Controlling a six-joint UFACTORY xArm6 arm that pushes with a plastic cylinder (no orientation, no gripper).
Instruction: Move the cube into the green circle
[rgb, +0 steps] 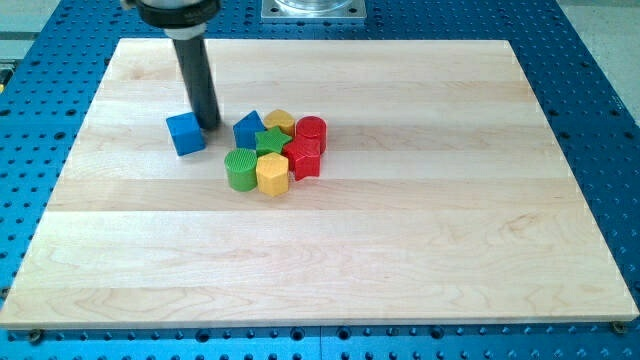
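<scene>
Table (560, 40): you have a blue perforated surface showing round all edges of the board.
Board (400, 250): pale wooden top, lying flat on the table; it fills most of the view.
Rod (198, 75): dark, nearly upright, coming down from the top of the view, left of centre.
My tip (211, 126): sits on the board just beside the blue cube's far right corner; you cannot tell whether it touches. It lies between that cube and the cluster.
Jaws: none to report; the arm ends in the bare rod and has hold of nothing.
Blue cube (186, 133): the task's thing; it stands alone, left of the cluster and apart from it.
Cluster: seven blocks packed together right of my tip.
Blue block (247, 128): far left of the cluster, wedge-like shape.
Green cylinder (241, 169): near left of the cluster.
Yellow hexagonal block (272, 174): near side, touching the green cylinder.
Red cylinder (311, 130): far right.
Red block (304, 158): just in front of the red cylinder; shape unclear.
Yellow block (279, 121): far side, mostly hidden.
Green star (270, 141): centre of the cluster.
</scene>
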